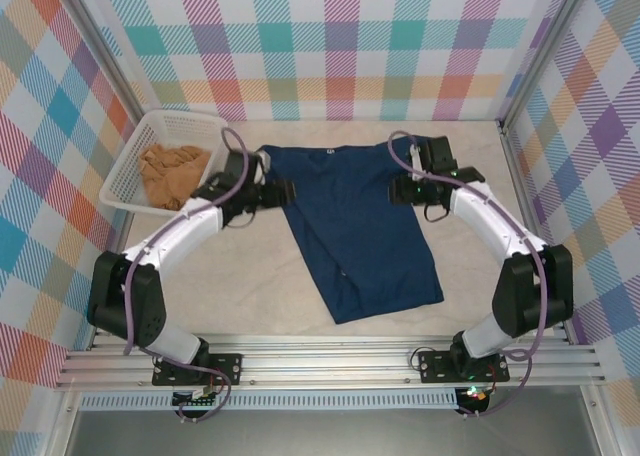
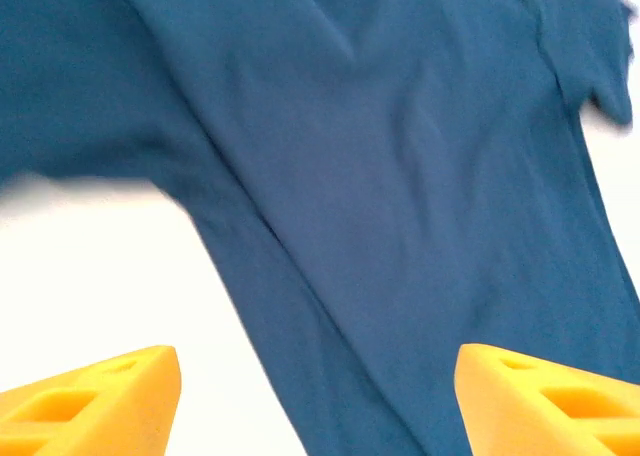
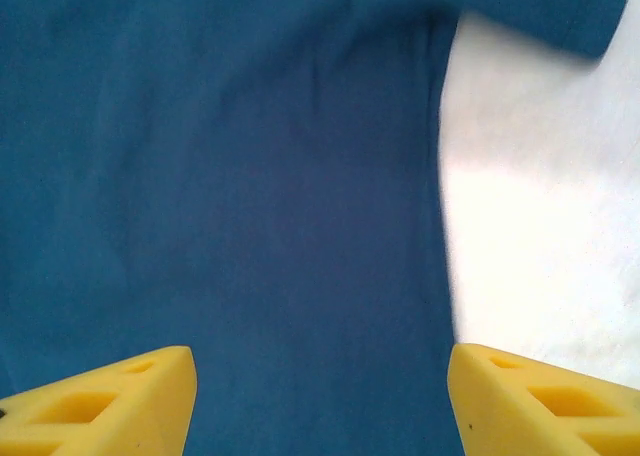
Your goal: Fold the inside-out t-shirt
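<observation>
**A:** Item and position to be entered.

**B:** Inside-out t-shirt (image 1: 365, 226), dark navy. It is laid flat at the centre of the surface (image 1: 250, 286), with the collar toward 12 o'clock and the hem skewed toward 5 o'clock. A small pale mark (image 1: 328, 151) is noted at the collar.

**A:** Jaws?

**B:** The left jaws are held at the shirt's 10 o'clock shoulder and the right jaws at its 2 o'clock shoulder. Both pairs are spread wide and nothing is pinched. In the wrist views the yellow fingers (image 2: 90, 396) (image 3: 100, 401) are seen apart, with cloth below them. The cloth is not touched.

**A:** Step in hand?

**B:** The laying-out is judged unfinished and the first fold not yet made. The 9 o'clock edge of the body runs on a slant, so some straightening may be called for first. After that, an edge or sleeve is to be pinched by each pair of jaws and carried across the body, with both sides kept level so that no crease is dragged in.

**A:** Surface and room?

**B:** The surface is pale beige and matte. A white basket (image 1: 190, 118) is recorded at 10 o'clock, with a tan-orange garment (image 1: 175, 171) inside it, close beside the shirt. The walls (image 1: 330, 46) are covered in pastel plaid. The arm bases are bolted to an aluminium rail (image 1: 330, 361) at 6 o'clock.
</observation>
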`<state>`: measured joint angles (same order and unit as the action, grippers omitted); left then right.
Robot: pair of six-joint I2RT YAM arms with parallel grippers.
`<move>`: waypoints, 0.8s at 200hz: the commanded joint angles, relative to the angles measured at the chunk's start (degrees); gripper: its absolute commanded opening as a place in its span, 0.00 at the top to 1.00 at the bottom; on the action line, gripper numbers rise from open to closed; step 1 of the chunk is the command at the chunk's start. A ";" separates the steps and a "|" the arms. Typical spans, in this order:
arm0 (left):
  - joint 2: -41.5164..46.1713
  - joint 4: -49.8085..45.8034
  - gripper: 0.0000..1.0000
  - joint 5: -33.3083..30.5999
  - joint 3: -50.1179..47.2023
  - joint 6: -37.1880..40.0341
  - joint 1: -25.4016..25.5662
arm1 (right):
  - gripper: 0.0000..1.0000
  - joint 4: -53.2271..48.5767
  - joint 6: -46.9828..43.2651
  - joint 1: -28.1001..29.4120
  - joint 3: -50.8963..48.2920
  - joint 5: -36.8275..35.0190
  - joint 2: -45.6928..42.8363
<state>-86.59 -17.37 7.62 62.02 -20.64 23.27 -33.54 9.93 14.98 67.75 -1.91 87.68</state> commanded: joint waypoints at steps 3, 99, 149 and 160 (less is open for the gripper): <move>-5.94 6.09 0.33 4.45 -7.90 -5.26 4.33 | 0.35 -0.08 5.86 -0.07 -4.97 4.83 5.20; -17.17 10.79 0.85 -1.42 -7.44 -5.11 11.01 | 0.52 1.54 8.81 8.26 -6.32 3.76 15.76; -12.20 8.45 1.00 -5.20 -8.60 -2.21 7.29 | 0.99 -0.66 5.81 4.54 -2.89 -1.29 16.92; -10.50 7.84 1.00 -5.24 -9.09 -1.86 5.88 | 1.00 -0.79 5.36 3.30 -2.64 -1.36 16.05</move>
<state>-100.09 -10.26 4.86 53.87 -24.38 32.32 -32.58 16.78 20.84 64.07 -1.08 104.01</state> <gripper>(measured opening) 0.054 0.039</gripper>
